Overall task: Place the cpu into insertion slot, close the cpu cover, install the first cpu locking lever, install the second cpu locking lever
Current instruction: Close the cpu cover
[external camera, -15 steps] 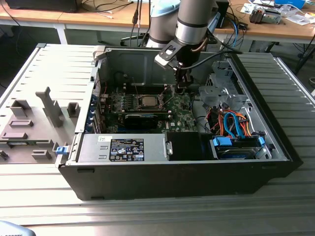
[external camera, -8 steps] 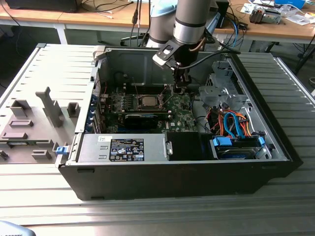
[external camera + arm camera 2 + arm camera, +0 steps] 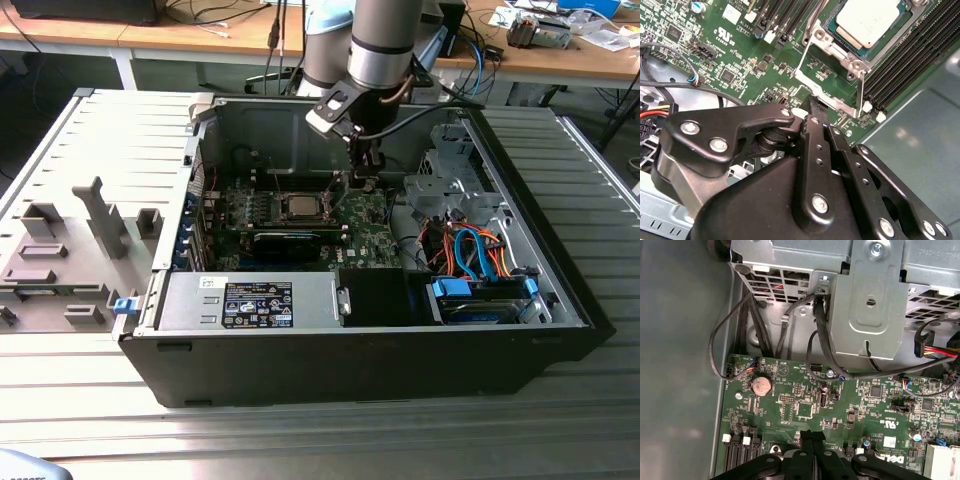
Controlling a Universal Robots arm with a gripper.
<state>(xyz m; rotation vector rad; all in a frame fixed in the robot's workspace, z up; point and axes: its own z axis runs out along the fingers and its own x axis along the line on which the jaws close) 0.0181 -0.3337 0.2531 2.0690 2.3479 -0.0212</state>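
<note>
Matt silvery metal cpu (image 3: 867, 21)
</note>
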